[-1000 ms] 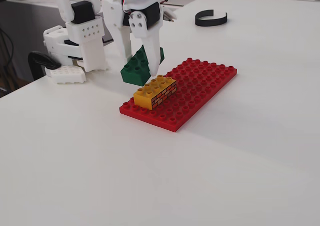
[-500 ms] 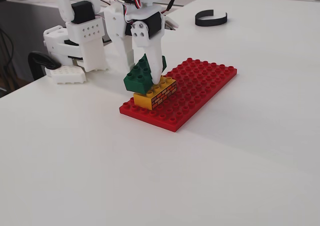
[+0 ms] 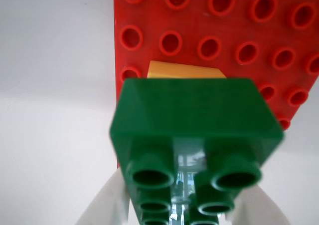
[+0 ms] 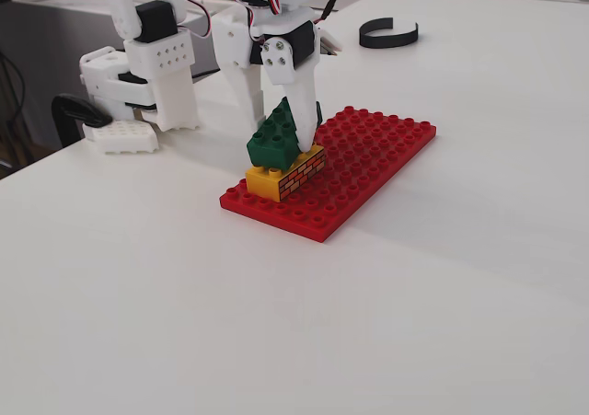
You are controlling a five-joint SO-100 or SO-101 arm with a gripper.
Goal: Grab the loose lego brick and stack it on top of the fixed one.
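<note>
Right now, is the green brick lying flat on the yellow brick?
No, the green brick is tilted in the hand, above the yellow brick.

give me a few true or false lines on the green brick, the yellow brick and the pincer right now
1. The pincer holds the green brick. True.
2. The green brick lies flat and fully pressed onto the yellow brick. False: in the fixed view it is tilted, one end lifted, its lower end at the yellow brick's top.
3. The yellow brick sits on the red baseplate, near its left end in the fixed view. True.
4. The yellow brick stands on the bare white table. False: it stands on the red baseplate.
5. In the wrist view the green brick covers most of the yellow brick. True.
6. The black curved strip rests on the baseplate. False: it lies apart on the table behind it.
</note>
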